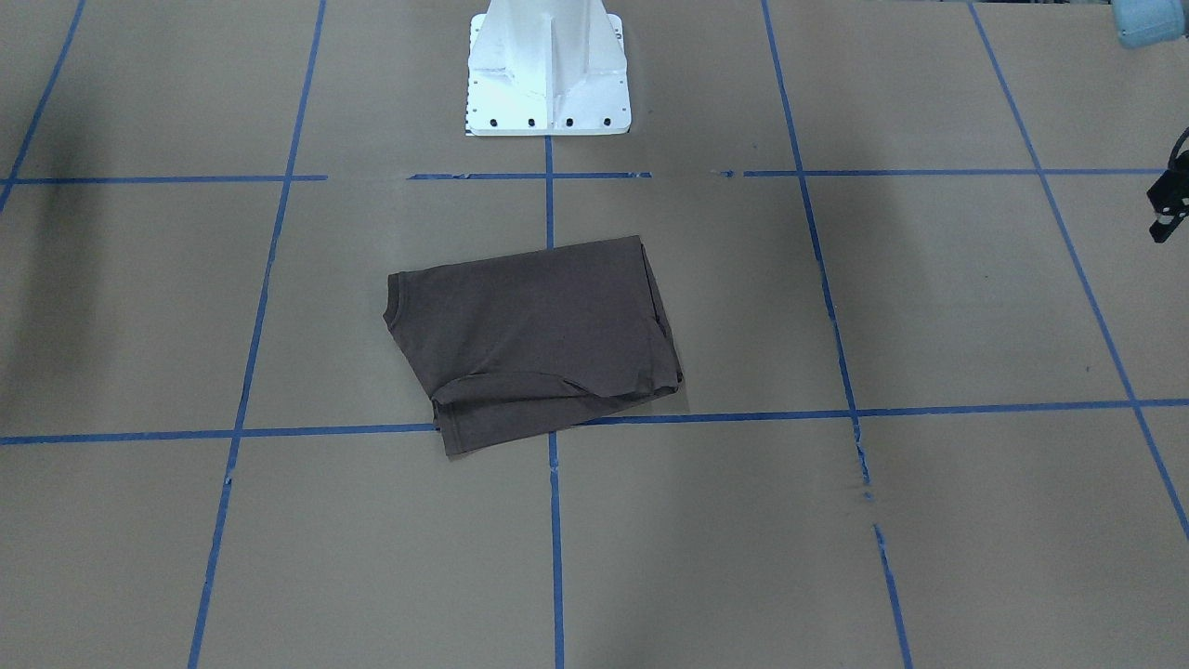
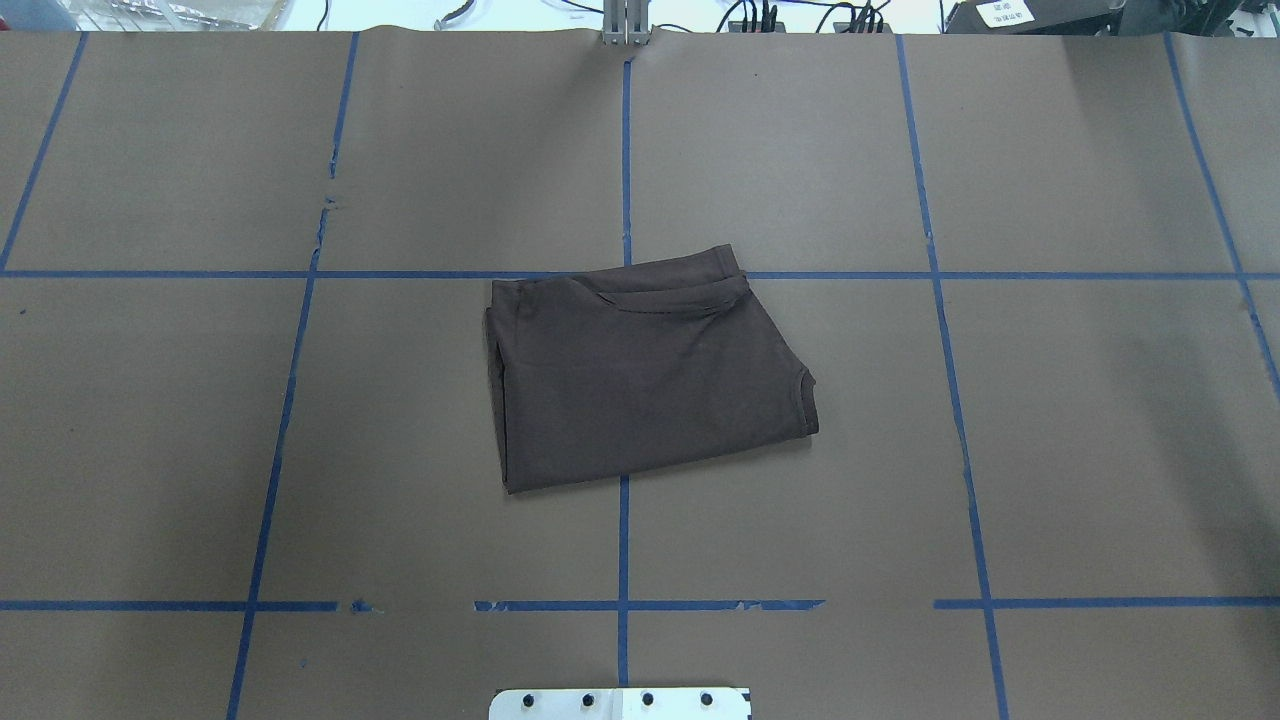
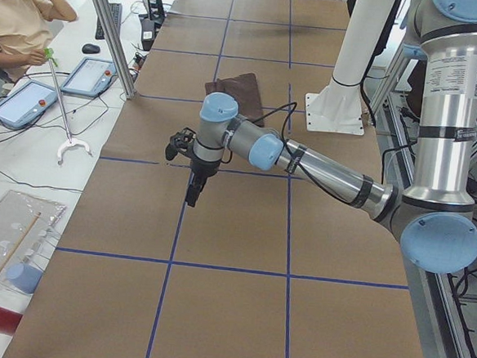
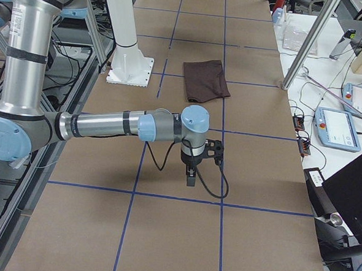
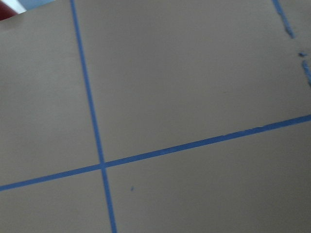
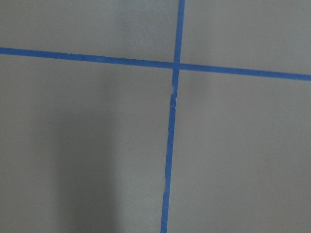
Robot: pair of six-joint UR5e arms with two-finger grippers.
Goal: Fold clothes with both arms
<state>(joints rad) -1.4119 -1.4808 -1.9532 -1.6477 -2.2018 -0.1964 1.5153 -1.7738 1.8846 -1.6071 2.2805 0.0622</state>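
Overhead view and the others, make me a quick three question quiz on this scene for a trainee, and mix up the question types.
1. True or false: the left gripper is holding a corner of the T-shirt.
2. The T-shirt lies over: A) a crossing of the blue tape lines; B) the robot's white base; C) a tablet.
3. How many garments lie on the table?
Key: 1 false, it hangs over bare table, well apart from the shirt. 2 A. 3 one.
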